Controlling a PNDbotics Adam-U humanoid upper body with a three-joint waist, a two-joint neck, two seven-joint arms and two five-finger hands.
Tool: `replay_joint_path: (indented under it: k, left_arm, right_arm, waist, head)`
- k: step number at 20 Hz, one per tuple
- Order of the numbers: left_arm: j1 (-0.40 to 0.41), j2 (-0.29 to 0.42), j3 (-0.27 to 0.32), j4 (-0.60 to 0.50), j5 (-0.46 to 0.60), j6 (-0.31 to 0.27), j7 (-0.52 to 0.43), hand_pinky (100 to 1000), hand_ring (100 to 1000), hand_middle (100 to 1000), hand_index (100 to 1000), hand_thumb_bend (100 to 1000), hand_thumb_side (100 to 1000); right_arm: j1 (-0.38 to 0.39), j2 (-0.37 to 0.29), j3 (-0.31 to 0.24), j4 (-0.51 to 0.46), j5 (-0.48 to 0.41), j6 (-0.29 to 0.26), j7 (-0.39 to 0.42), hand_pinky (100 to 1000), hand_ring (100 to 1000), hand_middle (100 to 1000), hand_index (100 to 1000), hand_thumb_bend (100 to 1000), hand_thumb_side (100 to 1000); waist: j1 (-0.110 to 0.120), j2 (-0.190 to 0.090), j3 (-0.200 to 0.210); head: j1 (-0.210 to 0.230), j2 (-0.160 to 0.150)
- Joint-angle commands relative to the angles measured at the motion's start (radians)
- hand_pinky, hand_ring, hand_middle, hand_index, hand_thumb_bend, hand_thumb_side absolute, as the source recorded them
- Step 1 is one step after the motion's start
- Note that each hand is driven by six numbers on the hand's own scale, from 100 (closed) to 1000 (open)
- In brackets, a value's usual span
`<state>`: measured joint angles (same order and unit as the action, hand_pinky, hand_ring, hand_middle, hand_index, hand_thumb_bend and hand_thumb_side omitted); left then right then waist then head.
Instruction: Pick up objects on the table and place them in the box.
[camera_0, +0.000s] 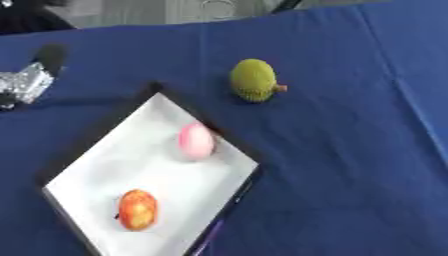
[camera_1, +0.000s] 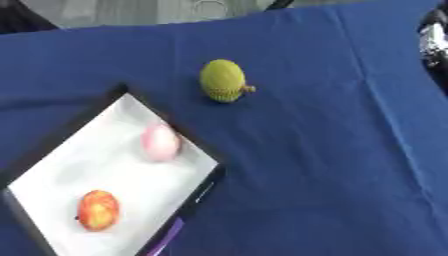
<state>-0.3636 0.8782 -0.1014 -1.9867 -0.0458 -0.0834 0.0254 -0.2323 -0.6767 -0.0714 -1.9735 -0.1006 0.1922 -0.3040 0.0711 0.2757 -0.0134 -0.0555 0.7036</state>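
My left robot hand (camera_0: 26, 82) sits at nine o'clock on the blue surface (camera_0: 350, 150); whether its fingers are spread, I cannot tell. My right robot hand (camera_1: 435, 40) barely shows at three o'clock. The box (camera_0: 105, 125) holds a pink fruit (camera_0: 196, 141) and an orange fruit (camera_0: 138, 209). A green fruit (camera_0: 253, 80) lies outside, at twelve o'clock.

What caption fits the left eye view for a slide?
Two fruits lie in the white box, a green fruit waits on the blue cloth, left hand at the edge.
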Motion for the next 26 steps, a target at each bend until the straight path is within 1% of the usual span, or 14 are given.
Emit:
replay_joint_path:
  k: [1, 3, 4, 8, 10, 13, 15, 16, 18, 20, 21, 22, 24, 26]
  left_arm:
    - [0.065, -0.058, 0.107, -0.013, 0.08, 0.008, 0.12, 806, 793, 706, 827, 342, 633]
    - [0.113, -0.111, 0.152, -0.013, 0.119, 0.013, 0.206, 802, 791, 706, 834, 380, 625]
    - [0.13, -0.13, 0.164, -0.013, 0.14, 0.015, 0.247, 801, 791, 706, 835, 384, 625]
    - [0.175, -0.203, 0.19, -0.013, 0.21, -0.001, 0.37, 806, 795, 713, 844, 437, 607]
    - [0.192, -0.232, 0.195, -0.013, 0.229, -0.007, 0.401, 806, 793, 709, 838, 441, 606]
    - [0.205, -0.26, 0.198, -0.013, 0.24, -0.003, 0.419, 806, 793, 704, 829, 449, 598]
    - [0.202, -0.27, 0.196, -0.013, 0.242, 0.001, 0.427, 807, 795, 706, 828, 450, 594]
    - [0.2, -0.274, 0.193, -0.013, 0.243, 0.004, 0.429, 808, 795, 703, 825, 447, 595]
    - [0.196, -0.276, 0.189, -0.013, 0.242, 0.013, 0.428, 809, 795, 703, 824, 442, 600]
    - [0.193, -0.281, 0.187, -0.013, 0.241, 0.022, 0.429, 808, 793, 699, 821, 442, 597]
    - [0.192, -0.285, 0.187, -0.013, 0.241, 0.026, 0.431, 809, 793, 699, 819, 441, 598]
    - [0.191, -0.287, 0.186, -0.013, 0.241, 0.029, 0.432, 809, 793, 699, 819, 441, 598]
    - [0.19, -0.289, 0.184, -0.013, 0.241, 0.033, 0.431, 809, 791, 697, 818, 443, 595]
    - [0.191, -0.291, 0.183, -0.013, 0.24, 0.035, 0.431, 808, 791, 696, 817, 444, 593]
  right_arm:
    - [-0.029, -0.114, 0.001, -0.026, 0.041, -0.005, 0.053, 889, 899, 877, 899, 100, 495]
    - [-0.049, -0.173, 0.007, -0.026, 0.063, -0.005, 0.096, 894, 906, 885, 907, 100, 436]
    - [-0.059, -0.202, 0.012, -0.026, 0.075, -0.005, 0.124, 895, 908, 887, 910, 100, 429]
    - [-0.104, -0.313, 0.04, -0.026, 0.116, 0.015, 0.255, 903, 922, 904, 932, 100, 350]
    - [-0.131, -0.369, 0.06, -0.026, 0.141, 0.025, 0.329, 905, 922, 905, 938, 100, 356]
    - [-0.176, -0.447, 0.101, -0.026, 0.174, 0.043, 0.444, 905, 920, 899, 933, 100, 324]
    - [-0.212, -0.49, 0.136, -0.026, 0.197, 0.05, 0.529, 907, 922, 899, 933, 100, 338]
    - [-0.234, -0.507, 0.157, -0.026, 0.204, 0.051, 0.575, 910, 926, 899, 932, 100, 362]
    - [-0.282, -0.525, 0.197, -0.026, 0.216, 0.061, 0.66, 914, 931, 901, 932, 100, 408]
    - [-0.341, -0.523, 0.241, -0.023, 0.237, 0.08, 0.741, 916, 934, 902, 933, 100, 425]
    - [-0.374, -0.513, 0.262, -0.013, 0.251, 0.087, 0.78, 918, 938, 906, 935, 100, 432]
    - [-0.408, -0.498, 0.285, 0.006, 0.263, 0.089, 0.819, 921, 943, 911, 940, 100, 461]
    - [-0.467, -0.463, 0.323, 0.059, 0.278, 0.083, 0.888, 925, 949, 915, 948, 100, 502]
    - [-0.523, -0.425, 0.351, 0.122, 0.295, 0.067, 0.946, 927, 954, 919, 954, 100, 498]
  waist:
    - [-0.007, -0.016, 0.001]
    - [-0.012, -0.016, 0.003]
    - [-0.014, -0.016, 0.003]
    - [-0.028, -0.017, 0.004]
    - [-0.033, -0.016, 0.006]
    - [-0.041, -0.016, 0.009]
    - [-0.046, -0.016, 0.013]
    - [-0.049, -0.018, 0.016]
    - [-0.055, -0.02, 0.02]
    - [-0.06, -0.024, 0.024]
    - [-0.061, -0.026, 0.025]
    - [-0.063, -0.028, 0.027]
    - [-0.067, -0.033, 0.03]
    - [-0.072, -0.038, 0.031]
  head:
    - [-0.005, -0.007]
    - [-0.007, -0.004]
    - [-0.007, -0.003]
    - [-0.002, -0.003]
    - [0.005, -0.002]
    - [0.018, -0.003]
    - [0.02, -0.002]
    - [0.018, -0.001]
    - [0.021, 0.002]
    - [0.033, 0.009]
    - [0.039, 0.014]
    - [0.044, 0.021]
    - [0.046, 0.031]
    - [0.042, 0.038]
